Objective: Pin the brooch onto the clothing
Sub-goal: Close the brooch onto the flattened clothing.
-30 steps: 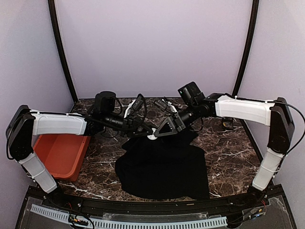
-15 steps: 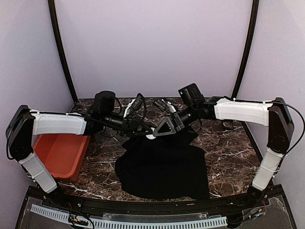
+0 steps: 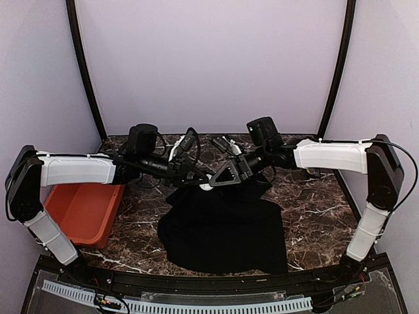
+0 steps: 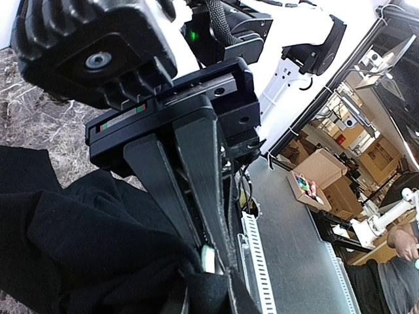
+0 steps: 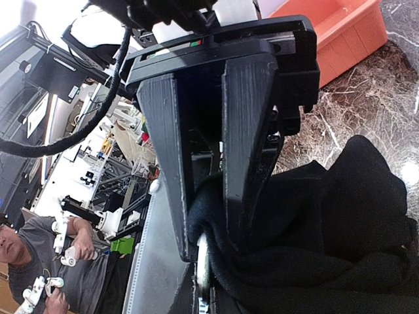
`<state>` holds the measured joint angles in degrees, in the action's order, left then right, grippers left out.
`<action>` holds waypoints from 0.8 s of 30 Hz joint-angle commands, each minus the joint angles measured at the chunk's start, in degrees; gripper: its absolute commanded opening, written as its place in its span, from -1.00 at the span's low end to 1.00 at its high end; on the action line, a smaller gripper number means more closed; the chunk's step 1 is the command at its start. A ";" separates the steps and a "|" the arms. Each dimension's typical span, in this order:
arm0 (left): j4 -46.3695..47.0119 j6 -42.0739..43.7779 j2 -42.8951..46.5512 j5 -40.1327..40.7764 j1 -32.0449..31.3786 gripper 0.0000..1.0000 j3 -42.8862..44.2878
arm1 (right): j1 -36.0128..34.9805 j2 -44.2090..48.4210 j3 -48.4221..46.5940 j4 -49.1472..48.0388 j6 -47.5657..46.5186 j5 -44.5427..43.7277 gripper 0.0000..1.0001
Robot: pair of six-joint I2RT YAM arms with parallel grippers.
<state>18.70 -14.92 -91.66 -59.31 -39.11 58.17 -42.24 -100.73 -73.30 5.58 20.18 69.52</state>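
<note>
Where the two arms meet, seen from above: the left hand (image 3: 198, 181) and the right hand (image 3: 213, 184) are nose to nose over the far part of the marble surface (image 3: 314, 196). The collar end of the black T-shirt (image 3: 222, 229) is raised between them, so cloth stands free for the pin. The rest of it lies flat nearer the bases.
Brooch (image 3: 208, 188): a small pale spot at the right hand's tip, touching the raised fold.
Orange bin (image 3: 78, 209): at the left edge, well apart and out of play.
Left wrist view: the right hand's fingers (image 4: 196, 170) are pressed together, apparently pinching the brooch, a pale sliver here, against the fold.
Right wrist view: the left hand's fingers (image 5: 245, 131) stand narrow, clamped on bunched cloth, likely to keep it taut. The brooch's rim seems to sit at their tips too, so which hand bears it is uncertain.
Stage: pinning judged under way, clasp not yet seen closed.
</note>
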 commanded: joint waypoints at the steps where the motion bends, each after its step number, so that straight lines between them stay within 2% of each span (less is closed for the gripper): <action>1: -2.29 4.52 0.23 6.94 -0.99 -0.76 0.79 | -1.60 2.60 -1.08 -14.79 6.25 8.59 -1.00; 5: -3.45 5.59 0.84 7.87 -0.96 -0.87 0.78 | -1.61 2.98 0.40 -20.70 10.65 9.92 -1.00; 7: -5.55 7.25 1.17 8.27 -0.96 -0.91 1.34 | -1.62 3.16 0.25 -20.62 10.90 9.86 -1.00; 12: -12.49 13.16 1.86 8.09 -0.97 -0.94 3.48 | -1.07 2.44 -3.13 -7.80 3.17 8.34 -1.00; 18: -17.99 17.72 2.75 6.54 -0.97 -0.95 4.60 | -0.13 2.37 -5.27 0.99 -2.05 8.49 -1.00; 21: -18.17 18.41 3.39 8.24 -0.92 -0.95 4.47 | -0.12 2.29 -5.67 0.78 -1.37 10.40 -1.00; 24: -18.19 18.97 3.74 9.36 -0.96 -0.98 4.33 | -0.22 2.85 -3.92 -5.82 4.06 13.41 -1.00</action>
<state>4.93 -3.29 -88.66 -54.24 -39.77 62.96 -41.95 -100.73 -75.33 7.33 18.57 70.96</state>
